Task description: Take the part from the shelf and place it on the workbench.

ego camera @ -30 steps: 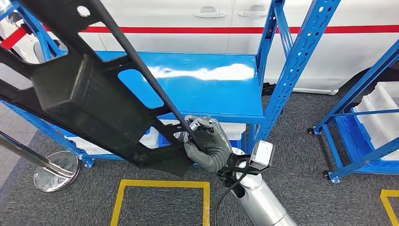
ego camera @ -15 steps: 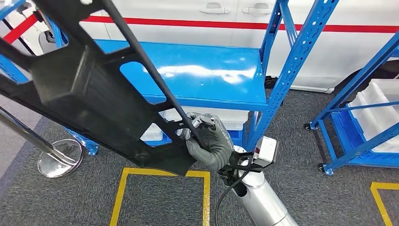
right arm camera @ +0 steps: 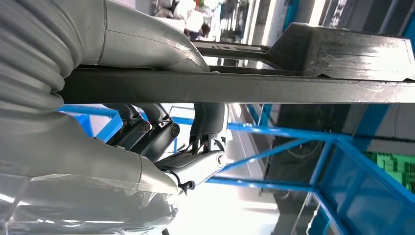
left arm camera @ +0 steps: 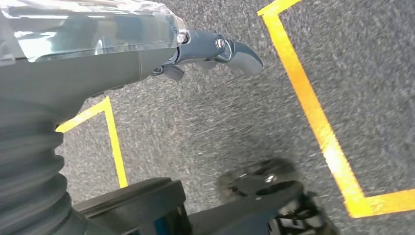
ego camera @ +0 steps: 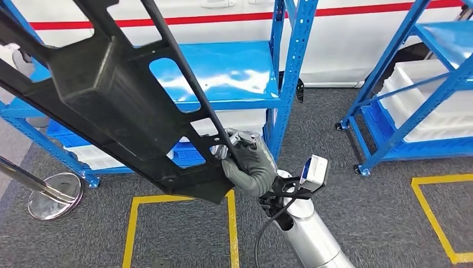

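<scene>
One black part (ego camera: 111, 106), two blue shelves (ego camera: 234, 72), two robot hands (ego camera: 251, 167)

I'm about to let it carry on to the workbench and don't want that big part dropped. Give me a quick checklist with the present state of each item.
1. Right hand holds the black plastic part: ok, its fingers wrap a thin bar.
2. Part off the blue shelf: ok, it hangs in front of the shelf.
3. Part supported at more than one place: not ok, one hand grips it near one end.
4. Left hand free to help: ok, it hangs over the floor holding nothing.
5. Workbench in sight: cannot tell.
6. Chrome stanchion base clear of the part's swing: cannot tell.
</scene>
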Controlling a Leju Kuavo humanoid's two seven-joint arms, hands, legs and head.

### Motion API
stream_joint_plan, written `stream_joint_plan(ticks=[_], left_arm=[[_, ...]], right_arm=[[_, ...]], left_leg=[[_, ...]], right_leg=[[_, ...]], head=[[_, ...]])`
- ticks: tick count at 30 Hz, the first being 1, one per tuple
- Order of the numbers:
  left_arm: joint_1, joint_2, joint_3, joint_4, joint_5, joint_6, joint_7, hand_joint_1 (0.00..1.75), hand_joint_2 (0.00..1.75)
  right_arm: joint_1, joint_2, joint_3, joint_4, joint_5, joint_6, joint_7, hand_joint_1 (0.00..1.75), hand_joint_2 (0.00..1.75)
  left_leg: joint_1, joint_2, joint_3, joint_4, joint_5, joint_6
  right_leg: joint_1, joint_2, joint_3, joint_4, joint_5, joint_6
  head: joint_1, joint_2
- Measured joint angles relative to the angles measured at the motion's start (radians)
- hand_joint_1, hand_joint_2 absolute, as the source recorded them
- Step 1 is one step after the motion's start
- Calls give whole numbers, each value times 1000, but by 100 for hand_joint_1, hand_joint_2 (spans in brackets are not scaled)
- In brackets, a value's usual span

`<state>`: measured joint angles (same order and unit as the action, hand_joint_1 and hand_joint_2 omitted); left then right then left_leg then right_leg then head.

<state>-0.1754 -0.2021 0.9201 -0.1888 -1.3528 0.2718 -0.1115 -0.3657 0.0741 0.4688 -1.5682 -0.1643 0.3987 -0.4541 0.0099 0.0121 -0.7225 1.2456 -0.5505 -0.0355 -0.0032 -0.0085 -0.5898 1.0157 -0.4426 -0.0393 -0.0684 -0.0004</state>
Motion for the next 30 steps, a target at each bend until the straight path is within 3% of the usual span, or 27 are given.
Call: stream_joint_plan(ticks=[1,2,3,4,6,8,10,11,13,15,16,17,18,20,22,23,25,26,27,28,30], left_arm=[[0,0,0,0,0,0,0,0,175],[0,1,0,0,1,0,0,0,175],[-1,1,0,0,1,-1,0,0,175],[-1,1,0,0,1,-1,0,0,175],[-4,1,0,0,1,-1,0,0,175],[-4,1,0,0,1,-1,0,0,175],[-3,1,0,0,2,-2,-1,0,175],[-3,1,0,0,2,-2,-2,0,175],[-4,1,0,0,2,-3,-5,0,175],[-3,2,0,0,4,-4,-5,0,175],[-3,2,1,0,6,-4,-5,0,175],[-2,2,1,0,7,-4,-5,0,175],[-2,2,1,0,8,-4,-5,0,175],[-1,1,1,0,11,-4,-5,0,175],[-1,-1,2,0,12,-3,-6,0,175],[-1,-1,2,0,13,-3,-6,0,175],[0,-1,2,0,13,-2,-6,0,175],[1,-1,2,0,13,-2,-6,0,175],[3,0,2,0,13,-2,-6,0,175],[5,0,2,0,12,-2,-6,0,175],[7,1,2,0,11,-1,-6,0,175]], right_arm=[[0,1,0,0,6,-7,0,175,175],[1,2,0,0,13,-13,0,175,175],[1,2,0,0,18,-17,0,175,175],[1,3,0,0,20,-19,0,175,175],[0,7,-1,-2,21,-20,0,175,175],[-2,10,-1,-3,21,-20,-1,175,175],[-1,12,-1,-4,21,-20,-1,175,175],[-1,12,-2,-4,21,-20,-1,175,175],[0,12,-3,-3,22,-20,-1,175,175],[1,12,-3,-3,23,-20,-1,175,175],[3,12,-3,-3,23,-21,-1,175,175],[4,12,-3,-3,23,-21,-1,175,175],[5,12,-3,-3,23,-21,-1,175,175],[3,12,-3,-3,23,-21,-1,175,175],[-1,14,-3,-4,23,-20,-1,175,175],[-3,14,-3,-4,23,-19,-2,175,175],[-5,15,-4,-3,22,-17,-4,175,175],[-6,15,-4,-3,22,-17,-5,175,175],[-6,16,-4,-2,22,-16,-5,175,175],[-7,17,-4,-2,22,-16,-6,175,175],[-6,18,-4,-1,22,-17,-10,175,175]], left_leg=[[0,-2,-1,46,-10,-1],[0,-2,13,61,3,-1],[0,-3,45,37,30,1],[1,-4,92,-19,56,3],[-1,-11,196,-167,59,10],[-7,-18,240,-245,43,20],[-7,-14,229,-253,59,32],[-5,-11,222,-257,70,41],[-2,-4,196,-260,97,57],[-5,-2,161,-256,121,63],[-7,-1,143,-254,133,63],[-9,0,126,-251,144,63],[-10,1,109,-247,154,62],[-13,1,82,-241,172,60],[-13,1,68,-239,191,53],[-11,1,65,-241,201,48],[-8,1,63,-251,219,36],[-8,-1,58,-249,212,31],[-8,-4,49,-232,186,25],[-7,-6,35,-193,141,19],[2,-8,2,-60,39,4]], right_leg=[[1,5,-15,1,12,0],[1,9,-31,3,23,2],[1,12,-46,5,34,4],[0,15,-59,7,43,7],[2,19,-76,9,62,17],[2,19,-80,3,82,28],[0,20,-83,-3,95,40],[0,19,-91,8,79,45],[0,18,-119,85,-6,51],[-1,16,-153,225,-99,55],[-2,15,-159,280,-116,56],[-2,15,-150,307,-111,56],[-1,15,-122,293,-88,53],[4,13,-20,171,-51,38],[10,7,72,31,-64,25],[14,5,93,-6,-73,21],[14,4,94,-28,-56,19],[11,3,89,-37,-42,15],[6,1,80,-46,-26,12],[1,0,67,-51,-9,9],[-2,-1,31,-50,20,9]], head=[[0,0],[0,0],[0,0],[0,0],[0,0],[0,0],[0,0],[0,0],[1,0],[1,0],[1,0],[1,0],[1,0],[1,0],[1,0],[1,0],[1,0],[1,0],[1,0],[1,0],[1,0]])
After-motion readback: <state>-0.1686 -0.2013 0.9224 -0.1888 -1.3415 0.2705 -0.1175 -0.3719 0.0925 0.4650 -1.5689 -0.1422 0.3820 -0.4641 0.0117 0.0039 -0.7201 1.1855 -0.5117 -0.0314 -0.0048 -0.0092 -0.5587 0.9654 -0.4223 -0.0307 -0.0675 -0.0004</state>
